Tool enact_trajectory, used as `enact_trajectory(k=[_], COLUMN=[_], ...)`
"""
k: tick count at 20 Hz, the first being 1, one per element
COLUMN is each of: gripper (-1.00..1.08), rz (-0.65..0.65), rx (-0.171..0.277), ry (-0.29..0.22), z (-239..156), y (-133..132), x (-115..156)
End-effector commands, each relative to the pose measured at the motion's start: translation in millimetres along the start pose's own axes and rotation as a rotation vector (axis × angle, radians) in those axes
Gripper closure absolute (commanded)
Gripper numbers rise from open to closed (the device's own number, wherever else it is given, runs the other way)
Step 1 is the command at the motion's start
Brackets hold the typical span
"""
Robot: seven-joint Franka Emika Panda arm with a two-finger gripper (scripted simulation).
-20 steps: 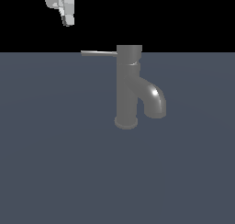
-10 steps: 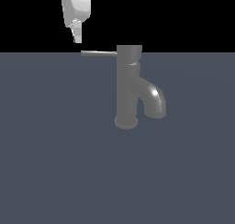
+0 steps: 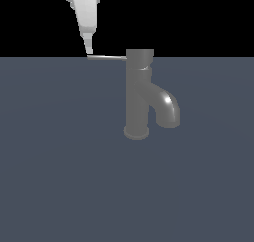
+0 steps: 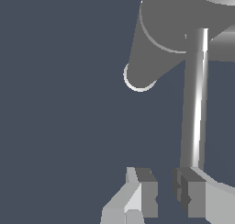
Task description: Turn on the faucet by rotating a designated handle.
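Dark grey metallic cylindrical faucet w/ round base flange stands upright near centre of ext view on the flat slate-grey table, thick curved spout dropping toward ext view's right. Thin straight grey rod handle sticks out horizontally from the top cap toward ext view's left, at the line where table meets black background. White-grey robot hand comes down from upper left of frame, tip right at the handle's free end; touching vs just above/beside, can't tell from ext view. Wrist view: hand at bottom of frame, fingers set a narrow gap apart, nothing between them. Handle runs as a bright rod from the faucet body down to the finger on that side and looks to end right at it, so rod sits beside the finger, not in the gap. Status, as judged: approach looks basically done, hand at handle tip; handle doesn't look turned yet, no water cue to check. Left to do: make firm side contact w/ rod end, then sweep it around the faucet axis. Risk: contact is at the very tip, so finger could slip off the end mid-push.
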State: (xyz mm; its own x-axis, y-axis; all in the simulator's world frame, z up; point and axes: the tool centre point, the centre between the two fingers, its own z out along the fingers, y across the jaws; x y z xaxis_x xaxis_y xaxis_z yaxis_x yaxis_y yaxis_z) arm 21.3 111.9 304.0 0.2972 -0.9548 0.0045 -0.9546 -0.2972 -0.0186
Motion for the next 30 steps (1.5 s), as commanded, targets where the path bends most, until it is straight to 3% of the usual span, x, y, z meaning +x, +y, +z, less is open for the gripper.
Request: enact_trajectory(k=[1, 12, 30], gripper=[1.08, 1.08, 1.08], rz=[0.039, 0.069, 0.069], rx=[-0.018, -0.019, -0.019], ry=[-0.003, -0.004, -0.004], z=[14.9, 19.2, 18.4], y=[-2.6, -8.4, 42.6], x=[11.6, 16.7, 16.7])
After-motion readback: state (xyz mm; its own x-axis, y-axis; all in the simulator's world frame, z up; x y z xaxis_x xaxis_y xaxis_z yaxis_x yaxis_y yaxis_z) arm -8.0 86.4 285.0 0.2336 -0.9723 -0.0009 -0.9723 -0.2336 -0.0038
